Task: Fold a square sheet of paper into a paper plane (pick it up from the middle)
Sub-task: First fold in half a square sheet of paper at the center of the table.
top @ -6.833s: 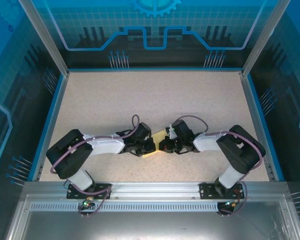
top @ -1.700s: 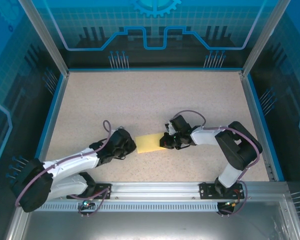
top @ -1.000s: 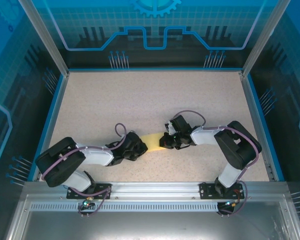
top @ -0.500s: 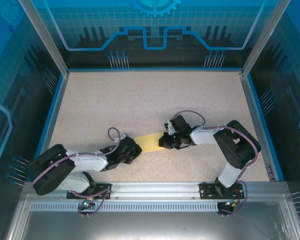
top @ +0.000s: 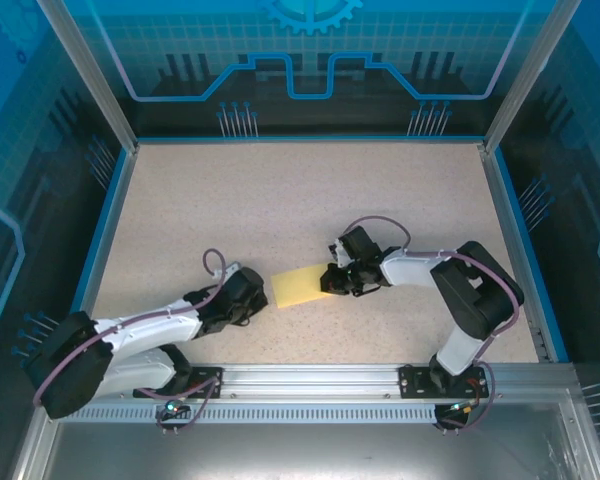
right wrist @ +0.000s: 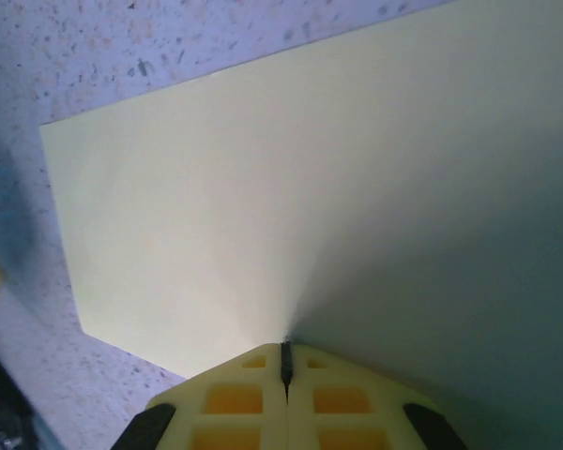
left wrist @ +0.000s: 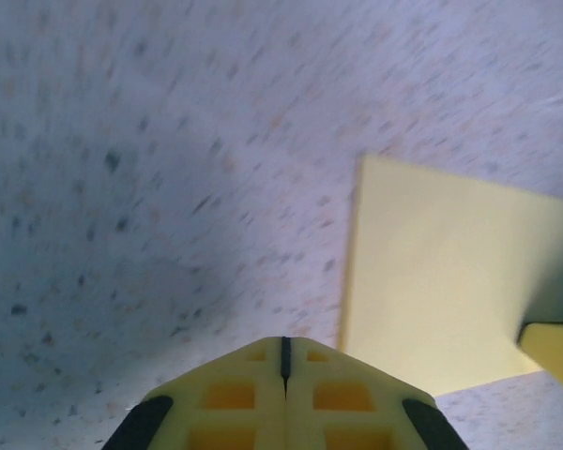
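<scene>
Lying flat on the speckled table, a little nearer than its middle, the yellow paper is seen between the two grippers. From above it is shown as a slanted rectangle, its right end slightly farther from the arm bases than its left.

The right gripper is set against the paper's right end, with its arm bent in from the right side of the table. In the right wrist view its jaws are seen shut, the two yellow fingers meeting along a thin dark seam, and their tips are touching the paper. A soft line between a lit part and a shaded part of the sheet is seen running away from those tips. Whether the paper is pinched between the fingers or merely pressed down by them cannot be told.

The left gripper is held low over the table just beside the paper's left end, apart from it. In the left wrist view its jaws are likewise seen closed on nothing, bare table lies directly ahead of them, and the paper's straight left edge is seen ahead and to the right.
</scene>
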You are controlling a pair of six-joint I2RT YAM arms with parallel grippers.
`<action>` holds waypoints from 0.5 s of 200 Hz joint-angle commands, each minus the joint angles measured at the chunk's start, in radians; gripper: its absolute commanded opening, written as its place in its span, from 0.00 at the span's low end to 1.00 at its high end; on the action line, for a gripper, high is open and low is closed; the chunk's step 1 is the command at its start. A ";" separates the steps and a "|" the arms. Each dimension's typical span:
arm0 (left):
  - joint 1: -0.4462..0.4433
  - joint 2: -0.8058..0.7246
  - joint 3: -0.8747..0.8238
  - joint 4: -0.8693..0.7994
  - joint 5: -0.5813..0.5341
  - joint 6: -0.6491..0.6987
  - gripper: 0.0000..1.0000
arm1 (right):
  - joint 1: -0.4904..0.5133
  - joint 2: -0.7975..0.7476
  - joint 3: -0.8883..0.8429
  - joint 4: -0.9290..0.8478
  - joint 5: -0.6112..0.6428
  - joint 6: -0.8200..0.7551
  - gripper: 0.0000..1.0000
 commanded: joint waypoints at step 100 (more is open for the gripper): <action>0.448 -0.132 0.106 -0.290 0.291 0.284 0.59 | 0.278 0.355 0.678 -0.390 0.251 -0.065 0.18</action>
